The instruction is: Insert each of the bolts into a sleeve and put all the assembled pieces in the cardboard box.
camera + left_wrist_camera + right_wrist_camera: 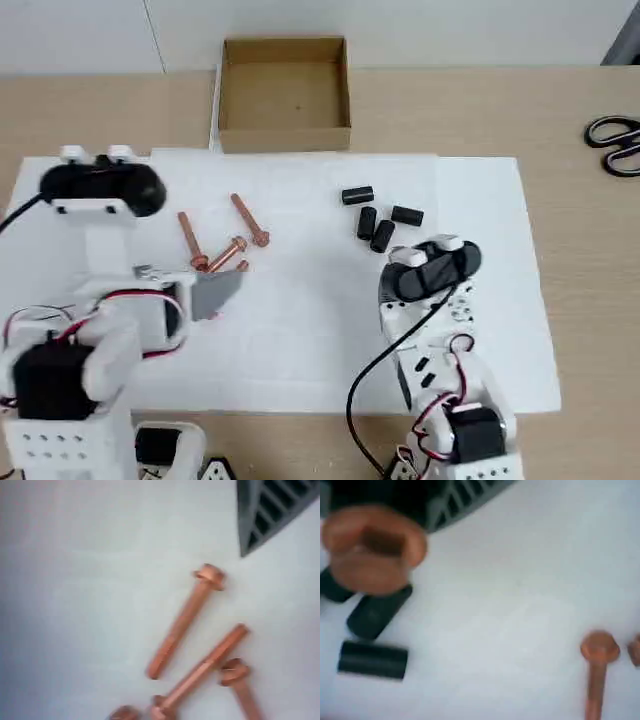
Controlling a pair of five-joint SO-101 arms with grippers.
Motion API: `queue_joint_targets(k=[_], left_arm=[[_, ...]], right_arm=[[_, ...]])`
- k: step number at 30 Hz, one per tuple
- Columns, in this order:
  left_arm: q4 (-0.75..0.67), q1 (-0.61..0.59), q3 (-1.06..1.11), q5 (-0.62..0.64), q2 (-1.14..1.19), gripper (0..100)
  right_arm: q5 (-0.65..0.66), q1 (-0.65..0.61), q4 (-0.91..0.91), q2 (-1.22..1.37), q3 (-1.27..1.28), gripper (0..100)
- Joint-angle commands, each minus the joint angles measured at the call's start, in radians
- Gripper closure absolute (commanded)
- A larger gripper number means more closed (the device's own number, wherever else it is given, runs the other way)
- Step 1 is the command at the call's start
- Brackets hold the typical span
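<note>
Left hand (207, 294) spread, right hand (415, 510) gripping

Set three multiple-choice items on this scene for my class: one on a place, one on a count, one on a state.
1. Where do the black-handled scissors lie? A in the box; B on the bare wooden table; C on the white sheet.
2. How many black cylindrical sleeves lie on the white sheet? A two; B four; C six.
3. The brown cardboard box is: A empty; B full of bolts; C lidded.
Key: B, they rest on wood beyond the sheet; B, four show in the high view; A, its floor is bare.
</note>
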Motion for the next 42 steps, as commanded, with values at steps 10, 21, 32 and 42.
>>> queue_joint_targets(k=[10, 21, 32, 42], left_arm=[[0.006, -0.109, -0.042, -0.028, -0.092, 64], [0.003, -0.109, -0.010, -0.028, -0.192, 64], [0.002, -0.110, -0.012, -0.028, -0.195, 64], [0.002, -0.110, -0.008, -0.028, -0.193, 64]], right_arm=[[0.095, 0.012, -0.157, 0.723, -0.667, 99.5], [0.092, -0.013, -0.555, 1.593, -1.246, 99.5], [0.098, -0.064, -0.868, 2.210, -1.760, 99.5], [0.098, -0.074, -0.897, 2.646, -2.116, 99.5]])
